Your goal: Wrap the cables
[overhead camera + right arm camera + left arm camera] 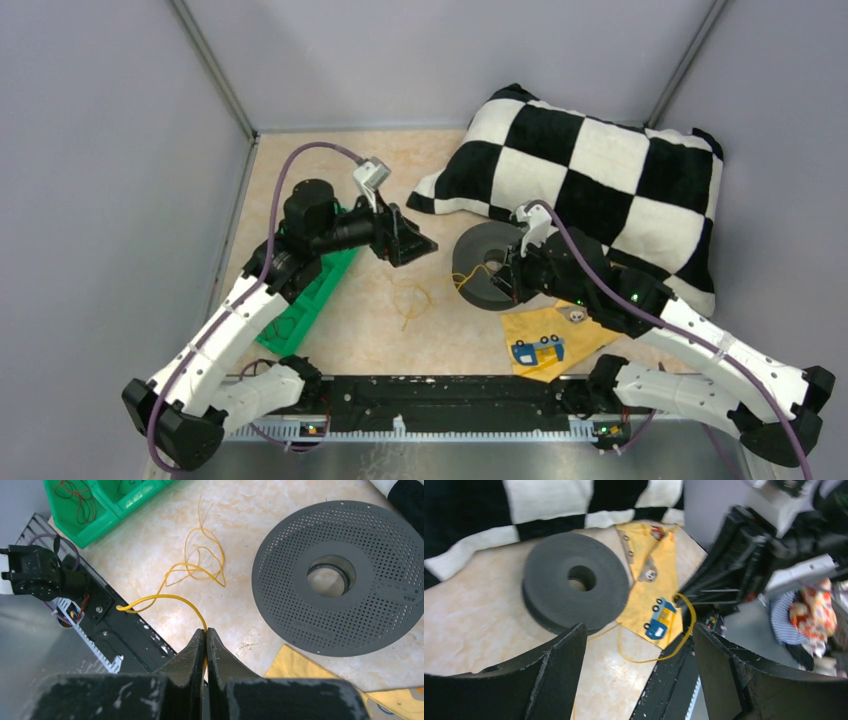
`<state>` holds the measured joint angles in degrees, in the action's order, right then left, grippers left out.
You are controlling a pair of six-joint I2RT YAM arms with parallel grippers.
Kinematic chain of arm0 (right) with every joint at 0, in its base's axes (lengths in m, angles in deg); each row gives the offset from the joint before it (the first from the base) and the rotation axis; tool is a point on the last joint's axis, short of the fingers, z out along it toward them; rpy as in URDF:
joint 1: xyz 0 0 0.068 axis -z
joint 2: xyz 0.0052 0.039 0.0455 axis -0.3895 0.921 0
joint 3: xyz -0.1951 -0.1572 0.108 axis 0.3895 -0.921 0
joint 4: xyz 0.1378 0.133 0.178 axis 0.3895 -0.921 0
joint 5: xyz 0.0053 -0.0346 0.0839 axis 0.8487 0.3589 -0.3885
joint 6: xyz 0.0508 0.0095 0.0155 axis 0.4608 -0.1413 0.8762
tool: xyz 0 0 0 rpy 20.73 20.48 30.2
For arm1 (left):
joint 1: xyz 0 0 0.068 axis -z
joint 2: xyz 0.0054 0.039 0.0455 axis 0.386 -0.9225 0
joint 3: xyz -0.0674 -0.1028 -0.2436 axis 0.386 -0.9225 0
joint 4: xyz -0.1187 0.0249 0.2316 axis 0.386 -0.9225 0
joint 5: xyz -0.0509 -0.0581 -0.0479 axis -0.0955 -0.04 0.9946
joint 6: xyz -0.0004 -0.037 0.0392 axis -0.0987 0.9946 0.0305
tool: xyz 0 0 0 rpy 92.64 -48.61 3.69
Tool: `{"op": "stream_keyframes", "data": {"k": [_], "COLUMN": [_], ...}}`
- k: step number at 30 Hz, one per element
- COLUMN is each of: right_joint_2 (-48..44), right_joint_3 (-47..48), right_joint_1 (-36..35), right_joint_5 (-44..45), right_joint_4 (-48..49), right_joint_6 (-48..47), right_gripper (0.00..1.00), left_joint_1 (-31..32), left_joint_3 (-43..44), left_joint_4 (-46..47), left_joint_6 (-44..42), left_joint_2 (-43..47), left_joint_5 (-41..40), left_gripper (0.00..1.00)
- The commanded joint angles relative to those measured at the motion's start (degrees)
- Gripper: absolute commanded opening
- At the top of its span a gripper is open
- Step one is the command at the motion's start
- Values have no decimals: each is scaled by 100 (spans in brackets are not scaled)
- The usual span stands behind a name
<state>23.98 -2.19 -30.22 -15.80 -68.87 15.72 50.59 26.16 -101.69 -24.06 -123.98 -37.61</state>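
The thin yellow cable (197,567) lies in loose loops on the beige table (440,330), also visible from above (410,298). My right gripper (205,632) is shut on one strand of it, which arcs away to the left; from above the gripper (498,288) sits at the near edge of the grey perforated spool (340,577). The spool (482,262) lies flat. My left gripper (412,252) is open and empty, held above the table left of the spool. In its wrist view (639,670) a cable loop (669,652) shows between the fingers, farther off.
A black-and-white checkered pillow (600,180) lies behind the spool. A yellow cloth with a blue car print (550,340) lies near the right arm. A green bin (310,300) holding red wire stands on the left. The black base rail (440,395) runs along the near edge.
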Motion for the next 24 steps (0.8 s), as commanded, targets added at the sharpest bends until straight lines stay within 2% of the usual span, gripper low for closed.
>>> {"op": "stream_keyframes", "data": {"k": [1,6,12,19,24], "right_joint_2": [16,158,207,236,156], "right_joint_3": [270,332,379,405,364], "right_joint_1": [-51,-46,-47,-47,-47], "right_joint_5": [-85,-50,-86,-179,-147], "right_joint_4": [-255,-149,31,84,53], "right_joint_6": [-117,-98,-57,-68,-34], "right_gripper": [0,0,0,0,0], "left_joint_1": [815,2007,2178,2178,2187], "left_joint_3": [662,1364,1314,1147,1084], "left_joint_4": [-350,-1015,-1051,-638,-510], "left_joint_6": [-631,-868,-1165,-1036,-922], "left_joint_2": [-390,-1120,-1472,-1664,-1795], "left_joint_5": [143,-602,-1071,-862,-772], "left_gripper": [84,86,85,70,50]}}
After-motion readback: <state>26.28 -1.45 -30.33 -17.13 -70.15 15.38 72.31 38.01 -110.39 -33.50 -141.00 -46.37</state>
